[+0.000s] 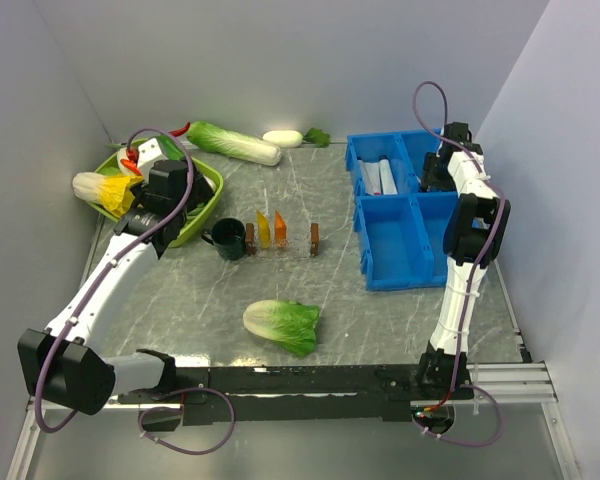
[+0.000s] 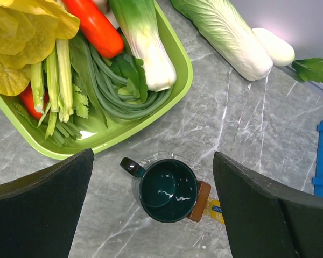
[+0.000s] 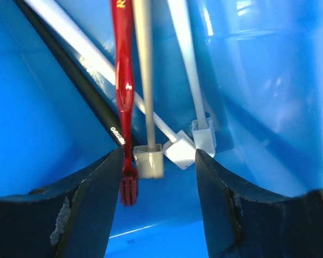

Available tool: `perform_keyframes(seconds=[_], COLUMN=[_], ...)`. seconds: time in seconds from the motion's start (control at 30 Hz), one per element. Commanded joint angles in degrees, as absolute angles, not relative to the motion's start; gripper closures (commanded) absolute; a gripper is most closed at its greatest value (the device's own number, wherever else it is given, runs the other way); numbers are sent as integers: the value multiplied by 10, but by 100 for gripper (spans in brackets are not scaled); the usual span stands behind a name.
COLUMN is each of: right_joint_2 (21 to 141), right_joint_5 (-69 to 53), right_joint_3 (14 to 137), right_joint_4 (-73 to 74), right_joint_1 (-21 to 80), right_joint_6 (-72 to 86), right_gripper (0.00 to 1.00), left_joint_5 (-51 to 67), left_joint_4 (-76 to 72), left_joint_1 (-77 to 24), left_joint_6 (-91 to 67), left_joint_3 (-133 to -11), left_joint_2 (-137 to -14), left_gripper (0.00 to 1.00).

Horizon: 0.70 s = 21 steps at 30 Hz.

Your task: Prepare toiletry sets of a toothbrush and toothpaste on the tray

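Fingers (image 3: 91,199) of the right gripper (image 3: 157,156) stand apart and hold nothing. Between them lie the heads of the red toothbrush (image 3: 124,80) and the grey toothbrush (image 3: 144,80), their handles running straight away from the claw in the blue bin (image 3: 32,107). I judge the right arm the nearer one. Farther left, the left gripper (image 2: 151,158) hangs wide open and empty over the mug (image 2: 167,191), beside the toothpaste (image 1: 271,230).

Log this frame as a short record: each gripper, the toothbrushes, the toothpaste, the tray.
left gripper: open, above the dark green mug
right gripper: open, low in the blue bin, toothbrush heads between its fingers
toothbrushes: red, grey and white, lying together in the blue bin
toothpaste: yellow tube and orange tube, on the clear tray beside the mug
sets: no tube paired with a brush yet
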<state>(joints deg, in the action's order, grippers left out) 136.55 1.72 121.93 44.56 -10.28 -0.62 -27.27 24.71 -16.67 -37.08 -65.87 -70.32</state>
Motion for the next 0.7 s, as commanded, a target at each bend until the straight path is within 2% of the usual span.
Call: perform_keyframes(seconds=[0.0,0.17,0.3,0.5,0.67], right_joint_2=[1352,1356,1368,1414,1419], right_joint_5=[42,37,38,24,21], right_joint_3=[1244,1254,1266,1345,1339], right_joint_4=[428,417,415,457,482], right_joint_1=[-112,-128,-134,-134,-134], right_joint_6=[22,53,52,35,27], right_gripper=[35,37,44,45,44], left_joint_5=[-265,-271,-275,-273,-275], left_joint_4=[238,243,243,244,237], left_joint_1=[-164,-164,-164,-164,-164], left_joint_6=[-366,-372,-374,-377,-379], left_joint_3=[-683,-685,-686,-700,-708], left_joint_2=[-712,-713,-715,-730,-744], left_gripper=[4,4,4,3,3])
